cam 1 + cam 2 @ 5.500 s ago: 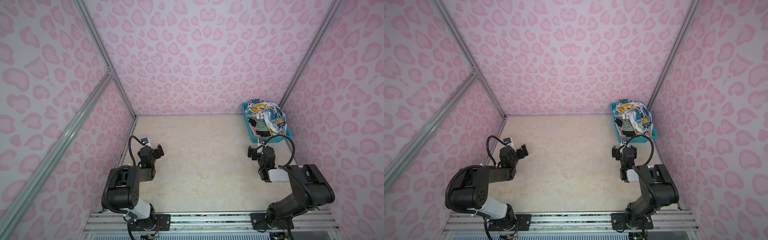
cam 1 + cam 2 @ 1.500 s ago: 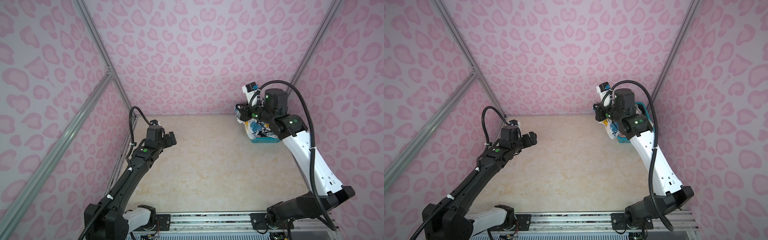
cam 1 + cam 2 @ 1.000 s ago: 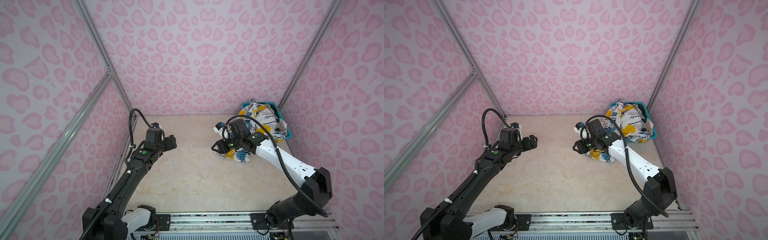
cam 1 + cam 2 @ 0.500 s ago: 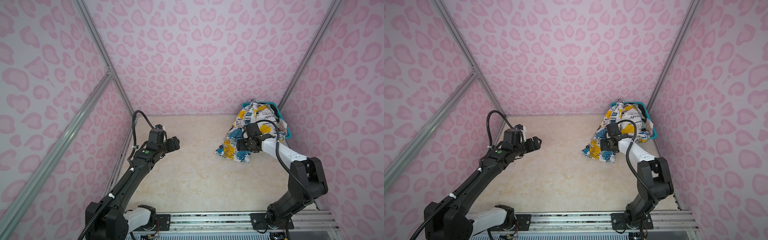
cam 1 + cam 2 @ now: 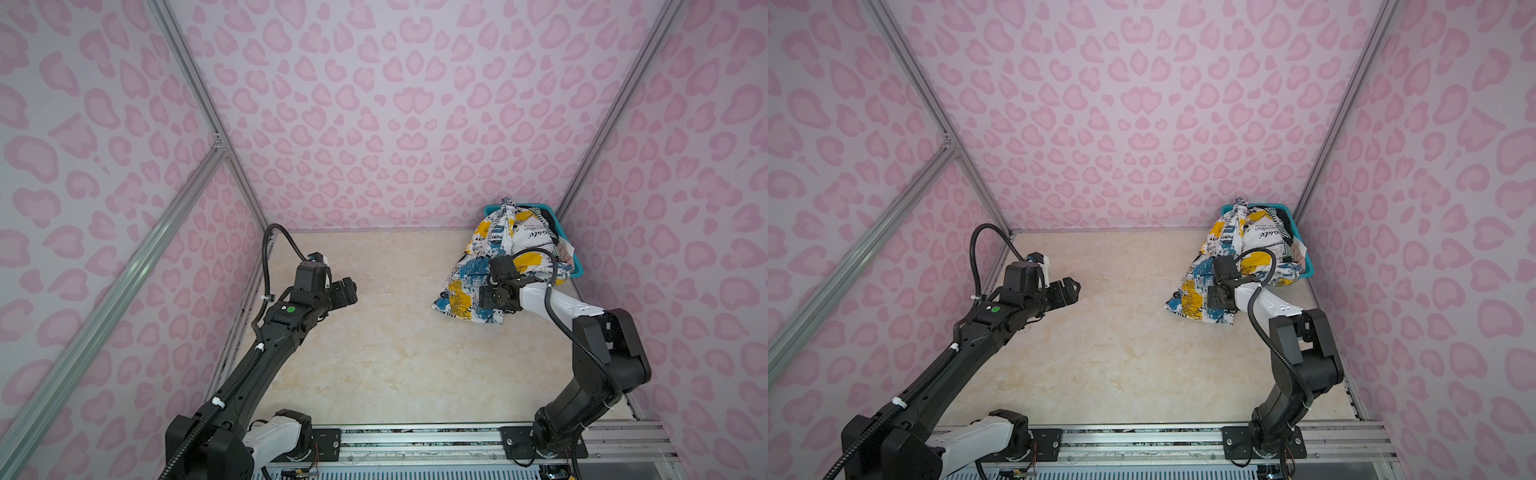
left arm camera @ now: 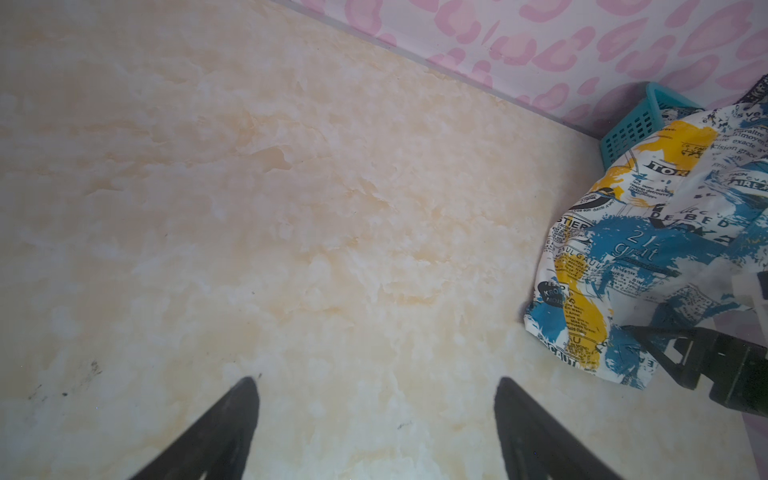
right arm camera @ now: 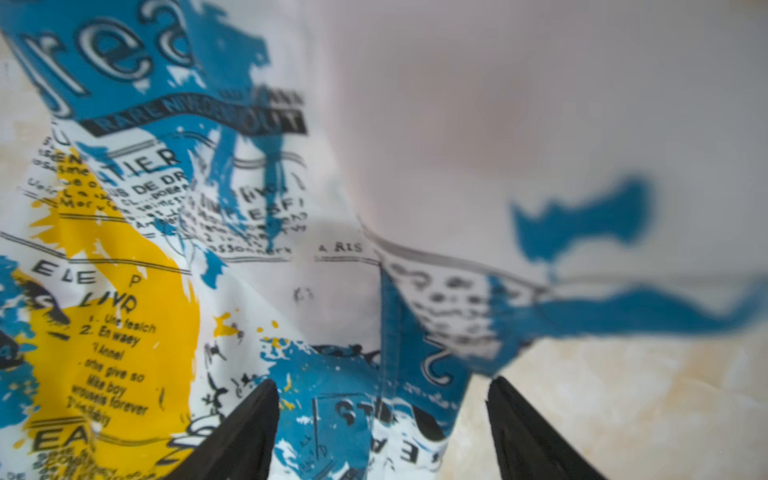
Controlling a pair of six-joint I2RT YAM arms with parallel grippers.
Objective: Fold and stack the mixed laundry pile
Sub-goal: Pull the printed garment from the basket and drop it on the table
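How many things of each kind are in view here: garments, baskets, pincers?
Garments: 4 (printed white garment, striped top, black one, pale pink one)
Teal basket: 1
Pincers: 2 (left pincer, right pincer), both open
Total: 7

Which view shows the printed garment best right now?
A top view: the printed garment shows nearly whole, draped from the basket onto the table. Left wrist shows part, cut at the frame edge; right wrist only a blurred close-up.
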